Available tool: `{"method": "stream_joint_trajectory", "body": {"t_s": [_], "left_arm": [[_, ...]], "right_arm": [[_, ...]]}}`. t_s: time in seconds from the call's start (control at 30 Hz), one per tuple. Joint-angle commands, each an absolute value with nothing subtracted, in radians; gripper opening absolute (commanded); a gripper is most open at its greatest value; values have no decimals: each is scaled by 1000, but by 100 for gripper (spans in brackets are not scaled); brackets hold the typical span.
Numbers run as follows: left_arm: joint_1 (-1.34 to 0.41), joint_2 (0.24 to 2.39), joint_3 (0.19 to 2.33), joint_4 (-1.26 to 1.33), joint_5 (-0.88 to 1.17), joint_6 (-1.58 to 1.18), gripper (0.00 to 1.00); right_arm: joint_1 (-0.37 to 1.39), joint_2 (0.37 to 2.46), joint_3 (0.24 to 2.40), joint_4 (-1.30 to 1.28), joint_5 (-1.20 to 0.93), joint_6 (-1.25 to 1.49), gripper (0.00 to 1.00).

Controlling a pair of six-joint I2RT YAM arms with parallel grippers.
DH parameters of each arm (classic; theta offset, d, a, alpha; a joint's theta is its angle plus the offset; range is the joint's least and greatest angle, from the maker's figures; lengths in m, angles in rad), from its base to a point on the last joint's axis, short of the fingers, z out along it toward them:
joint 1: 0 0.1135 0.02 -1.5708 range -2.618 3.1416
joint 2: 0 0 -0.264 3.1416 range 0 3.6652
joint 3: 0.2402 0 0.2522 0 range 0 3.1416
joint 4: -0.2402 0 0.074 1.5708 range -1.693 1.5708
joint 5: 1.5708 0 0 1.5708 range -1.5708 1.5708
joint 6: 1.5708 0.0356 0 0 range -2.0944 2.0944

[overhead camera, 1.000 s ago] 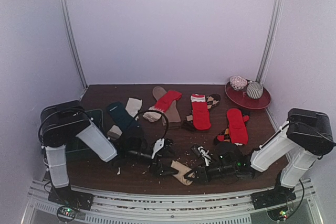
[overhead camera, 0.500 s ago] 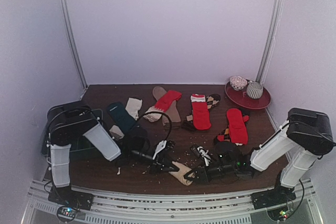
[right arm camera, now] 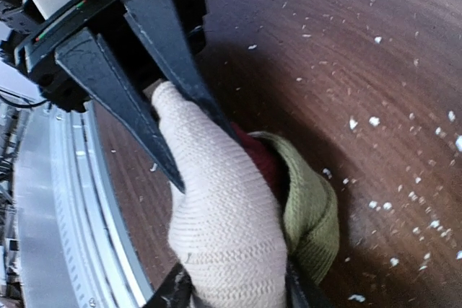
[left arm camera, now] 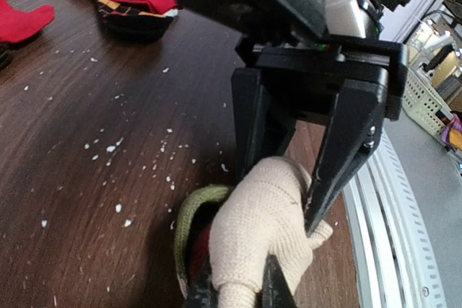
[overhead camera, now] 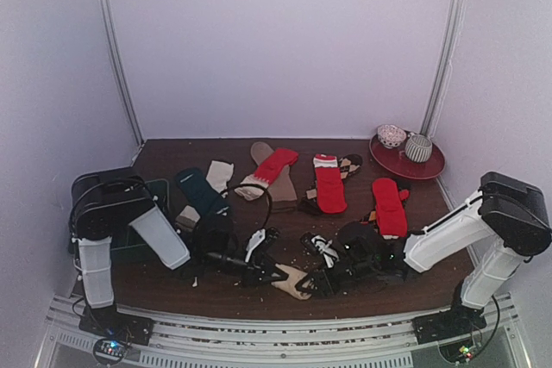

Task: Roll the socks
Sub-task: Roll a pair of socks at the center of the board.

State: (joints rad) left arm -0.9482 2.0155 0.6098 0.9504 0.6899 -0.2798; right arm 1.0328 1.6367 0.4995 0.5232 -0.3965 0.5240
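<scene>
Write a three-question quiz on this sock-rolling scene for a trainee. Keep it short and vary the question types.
1. True or false: the left gripper and the right gripper are both shut on the cream sock.
2. Where does the red plate stand? A. at the back right of the table; B. at the front left; C. between the arm bases.
3. What colour is the cuff of the cream sock?

Key: 1 true; 2 A; 3 olive green.
</scene>
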Motion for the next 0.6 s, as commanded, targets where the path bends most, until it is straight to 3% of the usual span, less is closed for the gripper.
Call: {"method": "stream_joint_trajectory", "body": {"t_s": [0.0, 0.23, 0.57], "left_arm": [[-959, 2109, 453, 741, 540, -439, 0], [-959, 2111, 440, 719, 525, -459, 0], [-959, 2101, 454, 644, 530, -451, 0]], "right_arm": [[1021, 1641, 545, 121, -133, 394, 43], [1021, 1443, 624, 39, -3, 269, 55], [1057, 1405, 669, 21, -69, 316, 56]]}}
